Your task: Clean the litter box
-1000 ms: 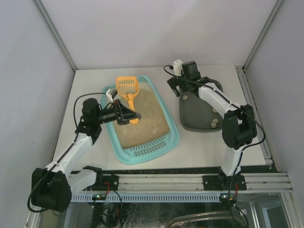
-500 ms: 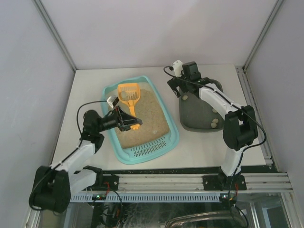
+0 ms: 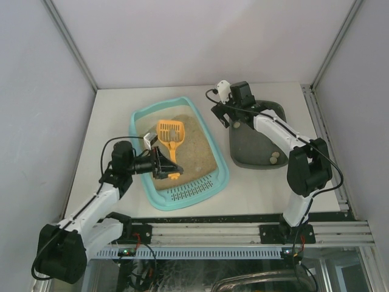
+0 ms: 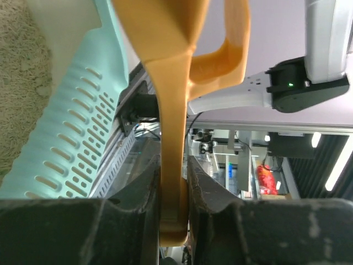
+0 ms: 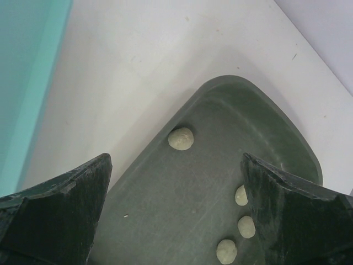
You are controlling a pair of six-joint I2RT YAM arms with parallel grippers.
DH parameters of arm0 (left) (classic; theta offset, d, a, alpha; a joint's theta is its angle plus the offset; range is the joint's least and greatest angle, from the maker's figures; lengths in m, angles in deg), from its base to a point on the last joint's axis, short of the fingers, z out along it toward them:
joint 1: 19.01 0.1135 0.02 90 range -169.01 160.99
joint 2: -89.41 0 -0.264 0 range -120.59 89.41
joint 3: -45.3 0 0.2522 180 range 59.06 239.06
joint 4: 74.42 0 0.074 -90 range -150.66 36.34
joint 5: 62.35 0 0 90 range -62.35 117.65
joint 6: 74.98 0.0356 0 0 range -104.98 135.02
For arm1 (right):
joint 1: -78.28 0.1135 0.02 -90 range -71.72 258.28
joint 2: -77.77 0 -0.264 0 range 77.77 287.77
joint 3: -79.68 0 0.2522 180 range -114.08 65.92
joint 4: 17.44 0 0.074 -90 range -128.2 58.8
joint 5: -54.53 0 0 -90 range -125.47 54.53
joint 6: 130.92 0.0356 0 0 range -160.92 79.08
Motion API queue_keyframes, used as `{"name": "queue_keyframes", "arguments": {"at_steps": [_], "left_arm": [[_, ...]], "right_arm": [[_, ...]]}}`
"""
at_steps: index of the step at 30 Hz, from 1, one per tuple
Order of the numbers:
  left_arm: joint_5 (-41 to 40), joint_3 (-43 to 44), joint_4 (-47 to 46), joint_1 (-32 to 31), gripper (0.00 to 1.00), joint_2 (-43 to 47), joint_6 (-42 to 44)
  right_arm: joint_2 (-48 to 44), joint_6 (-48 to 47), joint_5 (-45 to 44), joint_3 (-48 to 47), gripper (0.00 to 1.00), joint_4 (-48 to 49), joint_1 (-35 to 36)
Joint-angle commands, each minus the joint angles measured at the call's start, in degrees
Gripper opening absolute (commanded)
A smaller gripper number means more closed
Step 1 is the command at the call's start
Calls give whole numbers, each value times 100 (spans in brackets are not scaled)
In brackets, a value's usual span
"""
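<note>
counter [image 3: 109, 109]: white, carries two trays side by side.
litter box [image 3: 189, 193]: turquoise, left of centre on the counter, tan sand inside, slotted grate at its near end.
grey tray [image 3: 249, 155]: just right of the litter box, not touching it.
scoop [image 3: 170, 134]: orange, head over the sand.
left fingers [image 4: 218, 207]: clamped narrow on the scoop's handle.
right fingers [image 5: 55, 215]: spread wide above the grey tray, holding nothing.
lumps [image 5: 181, 138]: pale, scattered in the grey tray.

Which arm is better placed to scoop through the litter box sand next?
Left. The left claw is shut on the orange scoop, whose head is over the sand. The right claw hangs open and empty over the grey tray.
</note>
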Motion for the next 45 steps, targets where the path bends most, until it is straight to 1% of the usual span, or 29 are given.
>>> {"name": "queue_keyframes", "arguments": {"at_steps": [1,3,4,5,8,10,12,14,17,19,20,25,28,31,32,33,35,38,41,45], "left_arm": [[-277,1400,2813,-48,0,-128,2092],[-736,2214,4345,-156,0,-552,3105],[-863,2494,4703,-188,0,-658,3454],[-839,2564,4565,-191,0,-606,3336],[-778,2444,3510,-187,0,-387,2462],[-683,2470,3266,-200,0,-530,2315],[-675,2612,3255,-247,0,-731,2365],[-694,2853,3493,-249,0,-963,2620],[-838,3460,4084,-255,0,-1396,3167],[-935,3949,4453,-289,0,-1828,3489],[-1008,4335,4647,-348,0,-2146,3632],[-1526,5960,5699,-1036,0,-3521,4497],[-1972,7118,6183,-1584,0,-4377,4856],[-2528,8613,6942,-1946,0,-5385,5220],[-2658,8857,6893,-2017,0,-5623,5185],[-2735,8980,6698,-2054,0,-5805,5040],[-2860,9430,6654,-2135,0,-6286,4928],[-3395,9808,6724,-2365,0,-6773,5088],[-4152,9974,7008,-2670,0,-7083,5557],[-5449,9971,7119,-3318,0,-7242,6592]], "right_arm": [[-310,33,-8,-164,100,181,23],[-259,232,228,-295,100,30,-90],[-226,390,429,-374,100,-61,-175],[-185,562,525,-452,100,-128,-256],[-108,912,815,-629,100,-249,-500],[-114,1022,911,-680,100,-233,-641],[-122,1222,925,-717,100,-204,-809],[-177,1458,957,-724,100,-177,-998],[-229,1637,1665,-865,100,-485,-1390],[-275,1792,2195,-984,100,-696,-1703],[-311,1888,2352,-1003,100,-724,-1848],[-465,2164,2924,-1014,100,-727,-2499],[-412,2362,3059,-1038,100,-798,-2913],[-366,2370,3046,-931,100,-821,-3217],[-364,2389,3126,-879,100,-814,-3311],[-364,2402,3185,-841,100,-818,-3363],[-388,2381,3215,-762,100,-856,-3410],[-444,2321,3199,-633,100,-868,-3428],[-497,2332,3163,-467,100,-795,-3476],[-629,2415,3117,-230,100,-636,-3538]]}}
